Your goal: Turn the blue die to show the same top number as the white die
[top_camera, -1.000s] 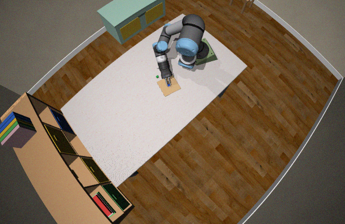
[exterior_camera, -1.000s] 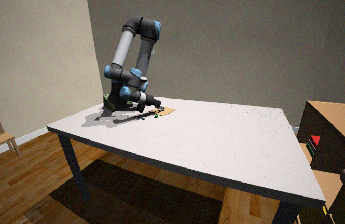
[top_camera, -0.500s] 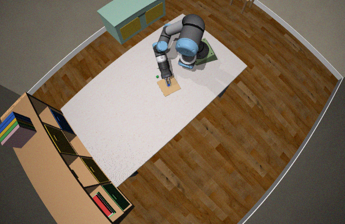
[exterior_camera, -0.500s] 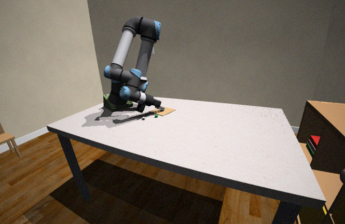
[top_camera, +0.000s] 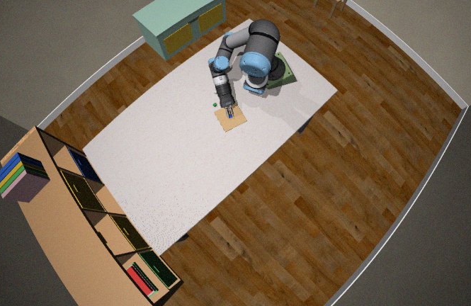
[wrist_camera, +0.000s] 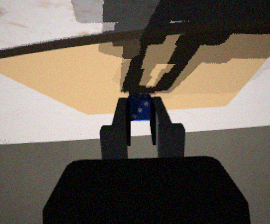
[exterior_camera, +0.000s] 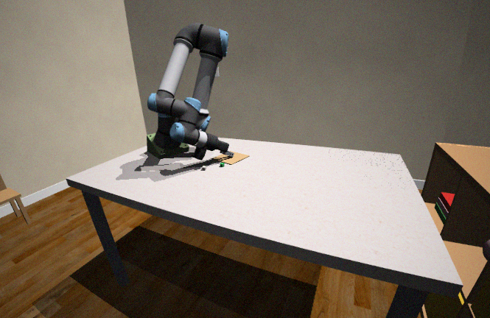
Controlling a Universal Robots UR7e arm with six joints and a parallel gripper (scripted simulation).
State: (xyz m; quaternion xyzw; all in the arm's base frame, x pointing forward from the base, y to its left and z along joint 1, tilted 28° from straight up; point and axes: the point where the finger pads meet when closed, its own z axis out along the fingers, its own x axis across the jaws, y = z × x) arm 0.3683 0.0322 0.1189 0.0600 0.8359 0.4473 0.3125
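Observation:
The blue die (wrist_camera: 140, 108) sits between my gripper's (wrist_camera: 140, 121) two dark fingers, and the gripper is shut on it. The arm reaches out nearly level and holds the die low over the tan mat (top_camera: 230, 117), near the mat's middle. I cannot tell whether the die touches the mat. The fingers' shadow falls on the mat (wrist_camera: 119, 76). The white die (exterior_camera: 203, 168) lies on the table beside the arm's shadow. In the top view the arm hides it. Its top number is too small to read.
A green die (top_camera: 214, 105) lies on the table just off the mat's left corner; it also shows in the exterior view (exterior_camera: 222, 163). The robot base (top_camera: 275, 71) stands close behind the mat. A shelf unit (top_camera: 88, 223) stands past the table's far end.

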